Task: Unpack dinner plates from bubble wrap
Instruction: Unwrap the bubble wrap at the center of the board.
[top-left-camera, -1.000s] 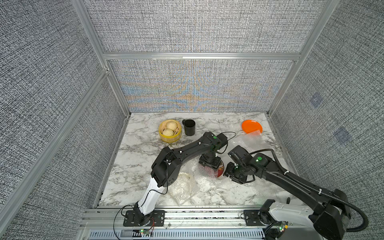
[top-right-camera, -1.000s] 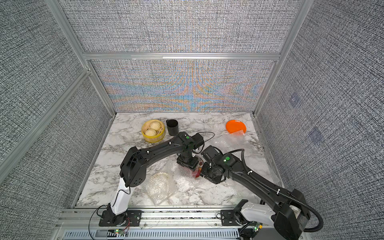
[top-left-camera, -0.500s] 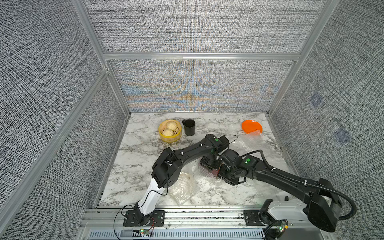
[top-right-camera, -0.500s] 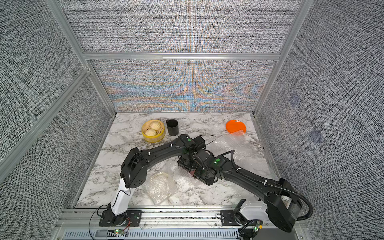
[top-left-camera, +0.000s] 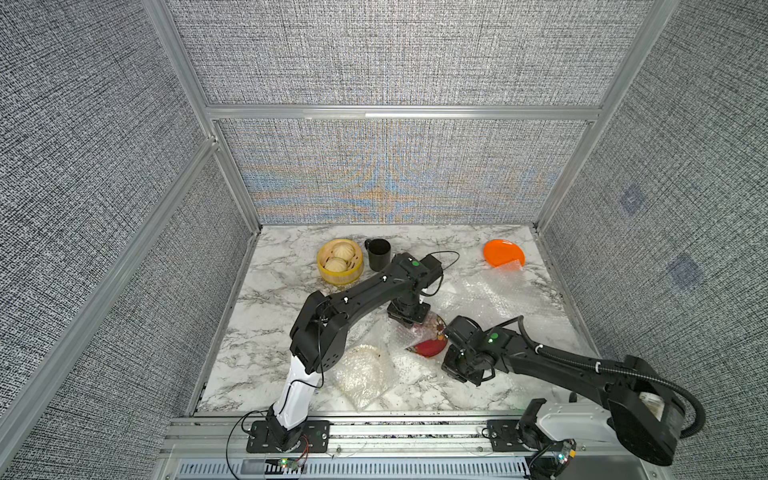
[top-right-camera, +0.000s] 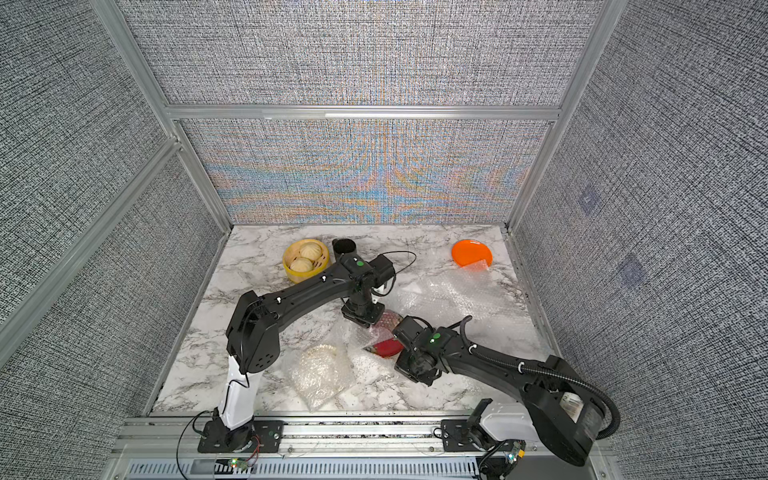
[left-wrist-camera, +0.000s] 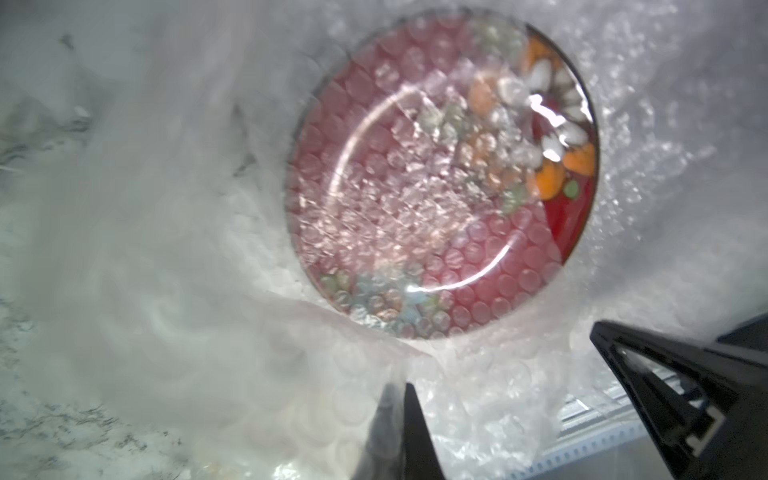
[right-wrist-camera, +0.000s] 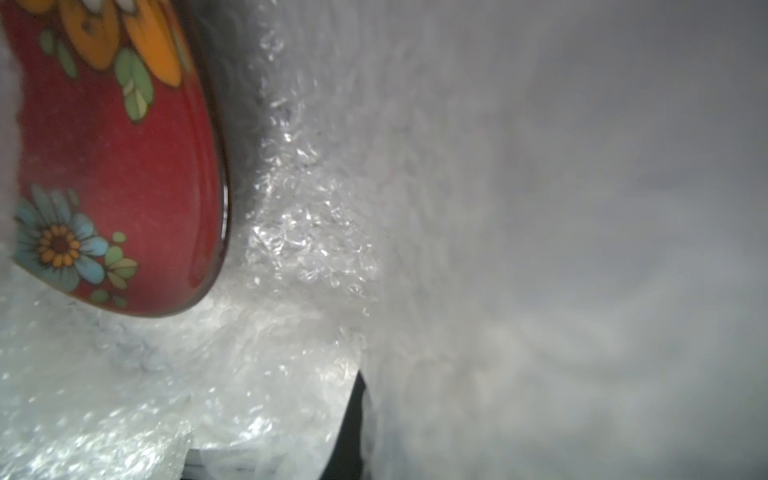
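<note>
Pinching bubble wrap (left-wrist-camera: 648, 124): left gripper (left-wrist-camera: 395, 403) closed on fold at dark red plate (left-wrist-camera: 440, 187) rim, right gripper (right-wrist-camera: 355, 415) closed on sheet beside plate. Wrap covers most of plate. Wrap looks light, limp; plate stiff, glazed, likely breakable. Peel by wrap edge.

Three small round plates & clear bubble wrap on a table (top-left-camera: 270, 299).

Orange plate (top-left-camera: 500, 251): plain, bare, flat at the far right corner. A corner of the loose wrap sheet (top-left-camera: 494, 299) overlaps its near edge; the sheet lies spread & crumpled btwn that plate & the centre.

Dark red plate (top-left-camera: 430, 348): near centre, glossy, w/ orange, white & blue flowers. One side is bare, the rest shows pinkish through the red plate's wrap (top-left-camera: 401, 332), bunched over it.

Cream plate (top-left-camera: 361, 368): front, left of the red one, flat, fully covered by the cream plate's wrap (top-left-camera: 368, 392), dimly seen through the plastic.
</note>
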